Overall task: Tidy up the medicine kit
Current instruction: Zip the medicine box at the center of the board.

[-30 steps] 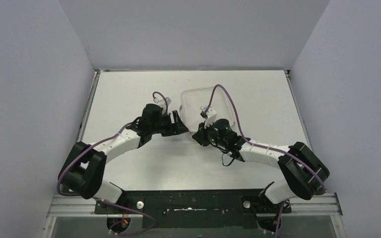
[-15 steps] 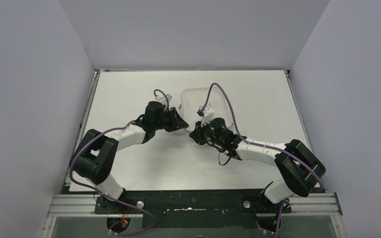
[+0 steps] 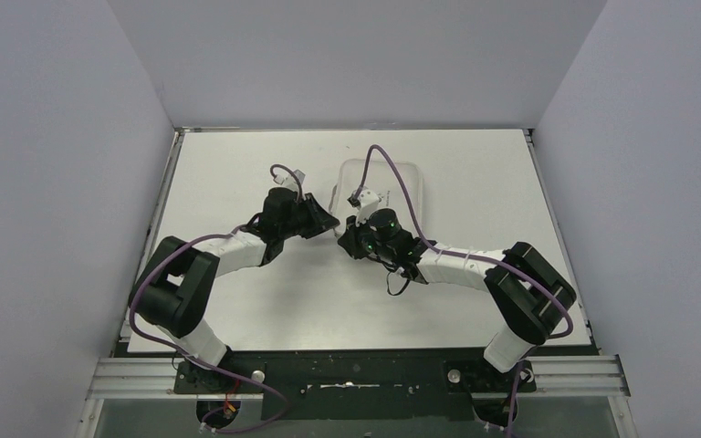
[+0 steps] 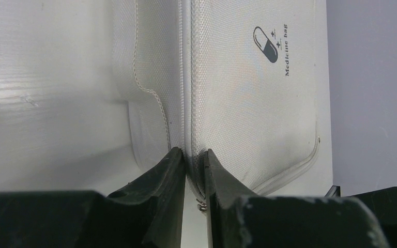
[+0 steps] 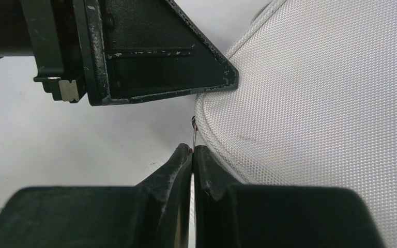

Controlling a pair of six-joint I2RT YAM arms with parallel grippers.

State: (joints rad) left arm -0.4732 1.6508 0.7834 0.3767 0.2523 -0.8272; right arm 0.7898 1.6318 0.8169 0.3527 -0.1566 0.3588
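Observation:
The medicine kit [image 3: 400, 179] is a pale white mesh-textured case with a zip round its edge and a dark pill logo [image 4: 265, 44]. It lies on the table just beyond both grippers. My left gripper [image 3: 332, 223] is at its near left corner, and its jaws [image 4: 194, 153] pinch the zipped seam there. My right gripper [image 3: 346, 239] comes in from the right at that same corner. It [image 5: 192, 150] is shut on the thin metal zipper pull [image 5: 193, 127], beside the kit's rounded edge [image 5: 331, 103]. What is inside the kit is hidden.
The white table [image 3: 237, 164] is walled by grey panels at left, right and back. The left gripper's black finger [image 5: 150, 57] fills the top of the right wrist view, close above my right fingertips. The right arm's purple cable loops over the kit.
My left gripper has closed on the kit's corner seam. The right arm has reached further left towards that corner, its jaws staying shut.

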